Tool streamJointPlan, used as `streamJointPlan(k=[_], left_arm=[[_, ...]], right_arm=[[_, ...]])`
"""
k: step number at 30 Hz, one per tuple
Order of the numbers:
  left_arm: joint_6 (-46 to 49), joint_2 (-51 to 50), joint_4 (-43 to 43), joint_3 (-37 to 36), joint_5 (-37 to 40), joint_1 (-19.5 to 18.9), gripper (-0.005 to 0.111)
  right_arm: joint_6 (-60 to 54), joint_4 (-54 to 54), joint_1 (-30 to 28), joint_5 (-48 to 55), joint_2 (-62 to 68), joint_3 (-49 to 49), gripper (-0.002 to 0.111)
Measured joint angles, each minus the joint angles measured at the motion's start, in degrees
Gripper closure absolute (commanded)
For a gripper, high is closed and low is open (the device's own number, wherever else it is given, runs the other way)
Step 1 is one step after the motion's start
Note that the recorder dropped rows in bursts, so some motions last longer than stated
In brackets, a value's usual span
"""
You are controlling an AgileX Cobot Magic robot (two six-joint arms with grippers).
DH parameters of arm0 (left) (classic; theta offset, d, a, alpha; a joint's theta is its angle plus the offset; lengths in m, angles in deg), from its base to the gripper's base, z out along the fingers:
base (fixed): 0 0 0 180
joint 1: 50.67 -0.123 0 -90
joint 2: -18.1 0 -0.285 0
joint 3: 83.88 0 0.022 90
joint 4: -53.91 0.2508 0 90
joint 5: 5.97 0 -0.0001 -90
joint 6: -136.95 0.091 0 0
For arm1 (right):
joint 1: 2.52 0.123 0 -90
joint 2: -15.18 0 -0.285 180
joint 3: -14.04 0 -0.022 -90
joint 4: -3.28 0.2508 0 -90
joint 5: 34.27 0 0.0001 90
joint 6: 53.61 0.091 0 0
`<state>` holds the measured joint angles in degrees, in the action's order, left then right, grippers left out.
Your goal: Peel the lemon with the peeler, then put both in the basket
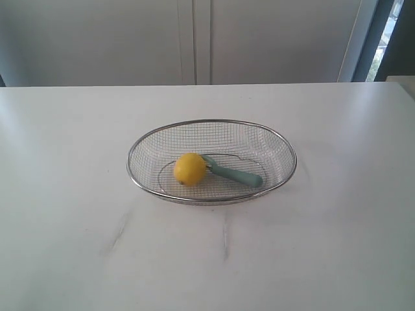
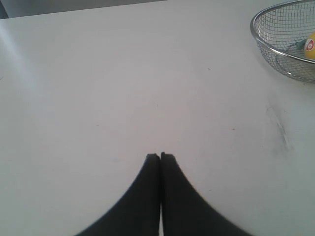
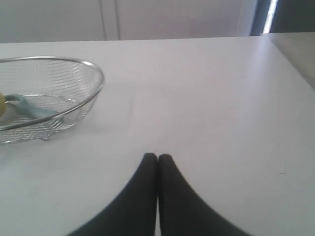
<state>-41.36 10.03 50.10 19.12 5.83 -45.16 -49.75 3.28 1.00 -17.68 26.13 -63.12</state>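
Note:
The silver wire-mesh basket [image 1: 146, 141] stands in the middle of the white table. Inside it lies the yellow lemon [image 1: 189, 169], and the teal-handled peeler [image 1: 241, 175] rests beside it, blade end against the fruit. Neither arm shows in the exterior view. In the left wrist view my left gripper [image 2: 160, 156] is shut on nothing above bare table, with the basket [image 2: 268, 44] and a sliver of lemon [image 2: 310, 45] far off at the frame's corner. My right gripper [image 3: 158, 157] is also shut and empty, apart from the basket [image 3: 93, 66], where the peeler [image 3: 30, 109] shows through the mesh.
Faint grey scuff marks [image 1: 118, 232] streak the table in front of the basket. A pale wall with panel seams [image 1: 194, 39] rises behind the table's far edge, with a window strip [image 1: 389, 32] at the right.

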Motion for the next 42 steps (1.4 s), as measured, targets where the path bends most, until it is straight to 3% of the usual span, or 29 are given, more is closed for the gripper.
streamJointPlan(k=[6,12,18,29,42], left_arm=[[0.0,0.0,0.0,0.0,0.0,0.0,0.107],[0.0,0.0,0.0,0.0,-0.11,0.0,0.107],[0.0,0.0,0.0,0.0,-0.11,0.0,0.107],[0.0,0.0,0.0,0.0,-0.11,0.0,0.107],[0.0,0.0,0.0,0.0,-0.11,0.0,0.107]], right_arm=[[0.0,0.0,-10.35,0.14,-2.74,0.0,0.108],[0.0,0.0,-11.25,-0.18,-2.85,0.0,0.108],[0.0,0.0,-10.42,-0.18,-2.85,0.0,0.108],[0.0,11.65,-1.53,-0.18,-2.85,0.0,0.108],[-0.57,2.76,-1.5,2.99,-2.85,0.0,0.108]])
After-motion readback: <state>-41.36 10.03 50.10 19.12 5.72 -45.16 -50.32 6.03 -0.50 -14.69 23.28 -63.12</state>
